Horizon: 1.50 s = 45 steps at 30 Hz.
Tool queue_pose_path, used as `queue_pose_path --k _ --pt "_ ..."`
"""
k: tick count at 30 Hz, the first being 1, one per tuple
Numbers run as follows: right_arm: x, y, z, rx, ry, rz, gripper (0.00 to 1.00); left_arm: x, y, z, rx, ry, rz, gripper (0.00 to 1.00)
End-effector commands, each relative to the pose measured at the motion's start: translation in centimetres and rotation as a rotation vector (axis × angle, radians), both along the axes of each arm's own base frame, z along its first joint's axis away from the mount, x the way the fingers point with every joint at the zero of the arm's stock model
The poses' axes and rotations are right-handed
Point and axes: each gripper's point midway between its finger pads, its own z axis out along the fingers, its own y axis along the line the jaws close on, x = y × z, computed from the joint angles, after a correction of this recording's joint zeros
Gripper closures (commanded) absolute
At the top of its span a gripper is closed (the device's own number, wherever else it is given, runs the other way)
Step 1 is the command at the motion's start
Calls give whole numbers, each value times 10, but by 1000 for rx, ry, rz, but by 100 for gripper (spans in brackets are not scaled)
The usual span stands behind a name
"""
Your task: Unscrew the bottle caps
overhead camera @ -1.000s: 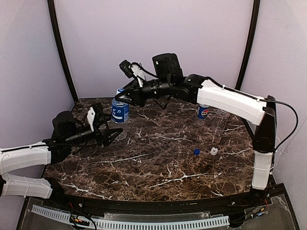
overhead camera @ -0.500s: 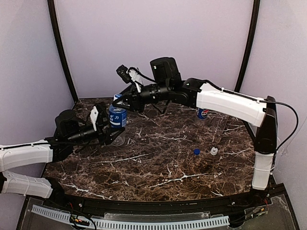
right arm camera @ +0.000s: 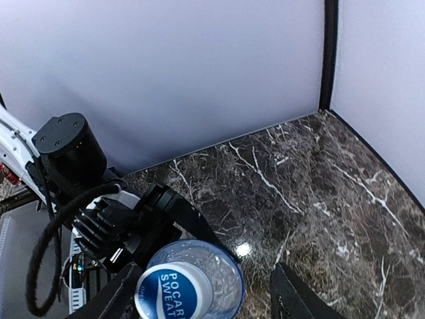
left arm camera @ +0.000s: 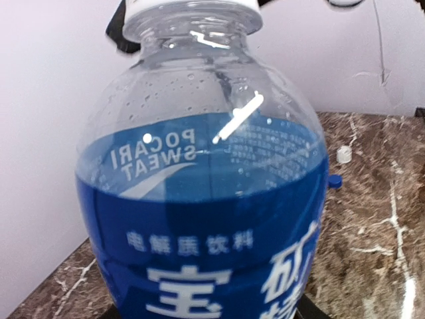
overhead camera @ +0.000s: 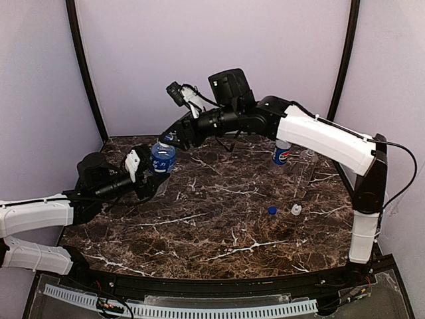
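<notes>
My left gripper is shut on the lower body of a blue-labelled Pocari Sweat bottle and holds it near the table's back left. The bottle fills the left wrist view, and its white-rimmed cap is still on. My right gripper hovers over the cap, open, with its fingers spread either side and not touching it. A Pepsi bottle stands at the back right. A loose blue cap and a loose white cap lie on the table to the right.
The dark marble table is enclosed by pale walls at the back and sides, with black corner posts. The two loose caps also show in the left wrist view, white and blue.
The left gripper has moved in and closed on the bottle, which shifted slightly left. The right gripper has stayed over the cap while its wrist shifted a little.
</notes>
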Motion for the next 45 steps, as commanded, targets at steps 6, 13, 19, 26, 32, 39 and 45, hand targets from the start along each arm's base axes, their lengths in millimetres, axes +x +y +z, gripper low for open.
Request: queue_pose_path --k 6,13,19,26,32,39,45 --pt "14 -37 -1 -136 275 -236 28 38 31 -22 385 -278 218 66" --pt "11 -37 -27 -229 286 -262 23 40 27 -23 381 -266 205 67" --pt "12 -21 -29 -221 274 -211 37 38 21 -25 375 -255 180 67" --pt "11 -18 -40 -241 284 -191 55 38 19 -26 368 -242 176 67" --pt "5 -20 -49 -267 310 -172 48 39 19 -28 367 -237 176 67" --pt "4 -20 -61 -301 334 -167 47 38 18 -28 353 -228 173 67" --pt "6 -17 -61 -295 328 -162 49 36 17 -29 343 -218 165 67"
